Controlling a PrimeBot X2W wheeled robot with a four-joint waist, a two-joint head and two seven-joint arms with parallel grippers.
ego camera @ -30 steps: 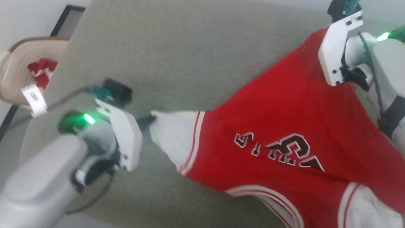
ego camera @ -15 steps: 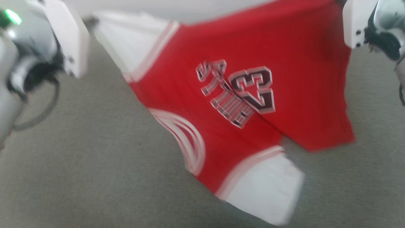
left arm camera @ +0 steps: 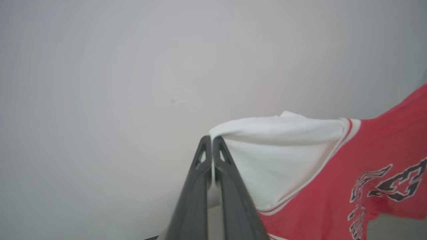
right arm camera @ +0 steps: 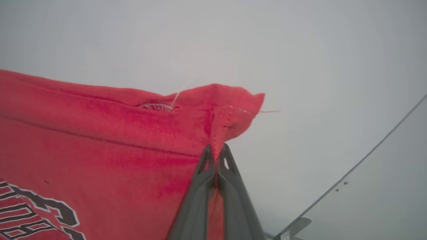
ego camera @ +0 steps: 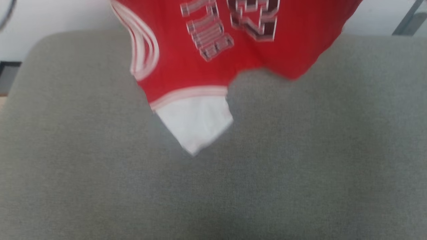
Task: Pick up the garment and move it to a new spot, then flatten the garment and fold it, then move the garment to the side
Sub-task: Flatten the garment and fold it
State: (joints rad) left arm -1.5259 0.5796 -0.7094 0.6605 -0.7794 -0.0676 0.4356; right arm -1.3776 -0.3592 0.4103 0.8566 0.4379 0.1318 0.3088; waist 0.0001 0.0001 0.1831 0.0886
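Garment aloft, lengthwise across, neckline leftward

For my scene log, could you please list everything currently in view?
garment: one, red with white sleeves and black lettering, hanging between both claws over the surface.
surface: one, grey, under the garment.
wall: one, pale, behind.
metal bar: one, grey, upper right of the head view.
left claw: one, dark, shut on the white sleeve's edge.
right claw: one, dark, shut on a red corner.
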